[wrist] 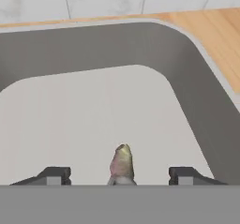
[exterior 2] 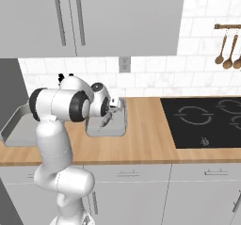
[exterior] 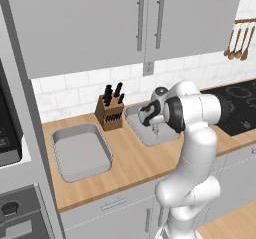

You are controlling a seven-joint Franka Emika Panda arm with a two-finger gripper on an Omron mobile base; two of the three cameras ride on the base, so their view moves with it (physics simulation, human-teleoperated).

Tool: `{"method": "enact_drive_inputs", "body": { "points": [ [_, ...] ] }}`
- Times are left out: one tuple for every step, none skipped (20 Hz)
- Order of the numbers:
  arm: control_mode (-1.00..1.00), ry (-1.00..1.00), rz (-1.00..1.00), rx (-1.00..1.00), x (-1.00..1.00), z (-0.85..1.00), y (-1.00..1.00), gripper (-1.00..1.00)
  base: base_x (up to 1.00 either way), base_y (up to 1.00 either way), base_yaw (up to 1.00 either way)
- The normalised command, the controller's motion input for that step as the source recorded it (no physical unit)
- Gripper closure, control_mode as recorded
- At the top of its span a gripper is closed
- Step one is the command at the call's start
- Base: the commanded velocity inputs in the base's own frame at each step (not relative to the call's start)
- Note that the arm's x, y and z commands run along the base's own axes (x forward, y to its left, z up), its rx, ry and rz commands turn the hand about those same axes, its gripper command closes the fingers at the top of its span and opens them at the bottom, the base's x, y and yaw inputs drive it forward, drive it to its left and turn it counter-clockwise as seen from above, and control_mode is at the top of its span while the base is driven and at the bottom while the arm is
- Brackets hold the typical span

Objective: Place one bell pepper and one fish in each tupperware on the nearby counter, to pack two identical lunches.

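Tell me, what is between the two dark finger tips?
A small greenish-grey fish sits between the fingertips, touching neither, over the pale floor of the tupperware. The hand view shows it.

**Surfaces in this kitchen render**

Counter is warm light wood with a smooth, faint-grained matt finish. Both tupperwares look like matt pale grey plastic. Knife block is darker wood. Cooktop is glossy black glass. The fish has a dull, mottled greenish-grey skin.
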Motion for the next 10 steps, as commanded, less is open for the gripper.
{"method": "enact_drive_inputs", "body": {
  "points": [
    [-1.00,-0.10,-0.01,0.01,0.00,0.16,0.00,-1.00,0.00,0.00,0.00],
    [-1.00,-0.16,-0.01,0.03,-0.36,0.34,0.00,-1.00,0.00,0.00,0.00],
    [-1.00,-0.24,0.00,0.04,-0.76,0.54,0.00,-1.00,0.00,0.00,0.00],
    [-1.00,-0.30,0.00,0.03,-1.00,0.64,0.00,-1.00,0.00,0.00,0.00],
    [-1.00,-0.31,0.00,0.03,-1.00,0.69,0.00,-1.00,0.00,0.00,0.00],
    [-1.00,-0.31,0.00,0.01,-1.00,0.68,0.00,-1.00,0.00,0.00,0.00],
    [-1.00,-0.35,0.00,0.00,-1.00,0.64,0.00,-1.00,0.00,0.00,0.00],
    [-1.00,-0.34,0.00,0.00,-1.00,0.64,0.00,-1.00,0.00,0.00,0.00],
    [-1.00,-0.33,0.00,0.00,-1.00,0.71,0.00,-1.00,0.00,0.00,0.00],
    [-1.00,-0.33,0.00,0.00,-1.00,0.80,0.00,-1.00,0.00,0.00,0.00]
  ]
}}
